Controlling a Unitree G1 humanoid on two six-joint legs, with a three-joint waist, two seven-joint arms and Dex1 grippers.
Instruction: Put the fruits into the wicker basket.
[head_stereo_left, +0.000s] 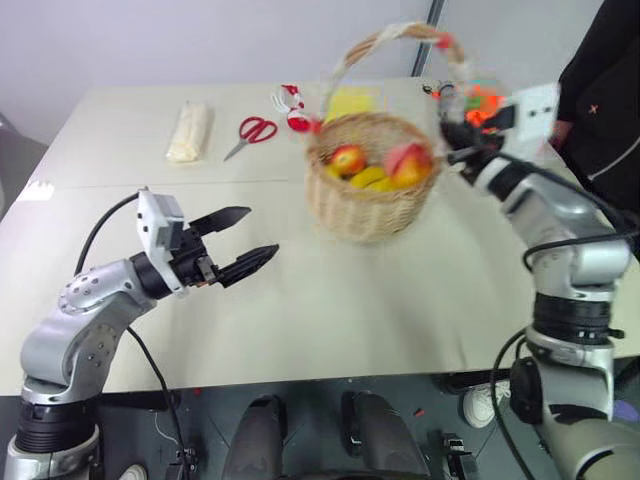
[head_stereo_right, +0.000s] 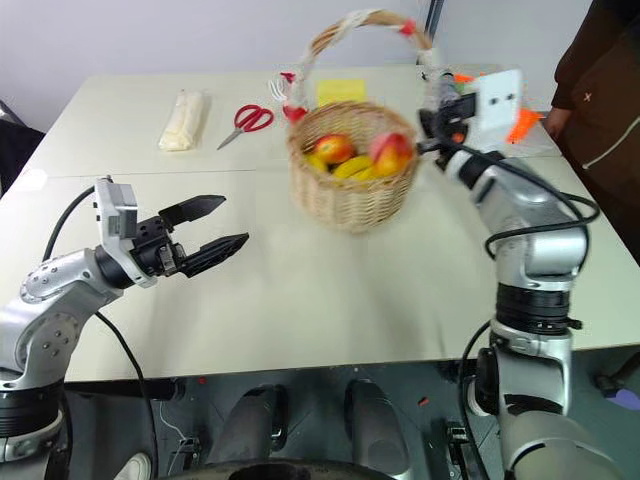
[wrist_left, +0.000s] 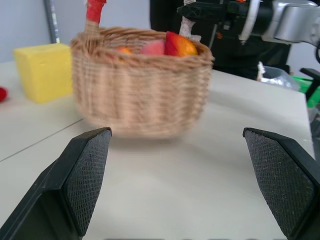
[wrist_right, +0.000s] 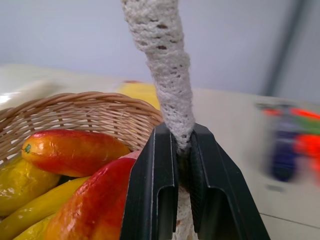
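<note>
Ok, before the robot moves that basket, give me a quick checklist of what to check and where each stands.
1. All fruits inside the basket: ok.
2. Right claw shut on the handle: ok.
3. Left claw open and apart from the basket: ok.
4. Basket sitting flat on the table: cannot tell.
5. Scissors away from the basket: ok.
6. Person close by the right arm: not ok.

a white table (head_stereo_right: 300, 290) carries red-handled scissors (head_stereo_right: 245, 120) at its far side, a pale wrapped packet (head_stereo_right: 184, 120) to their left and a yellow block (head_stereo_right: 341, 90) to their right. yellow bananas (head_stereo_right: 352, 167) lie among the basket's contents. a person in dark clothing (head_stereo_right: 610, 110) stands far right.
</note>
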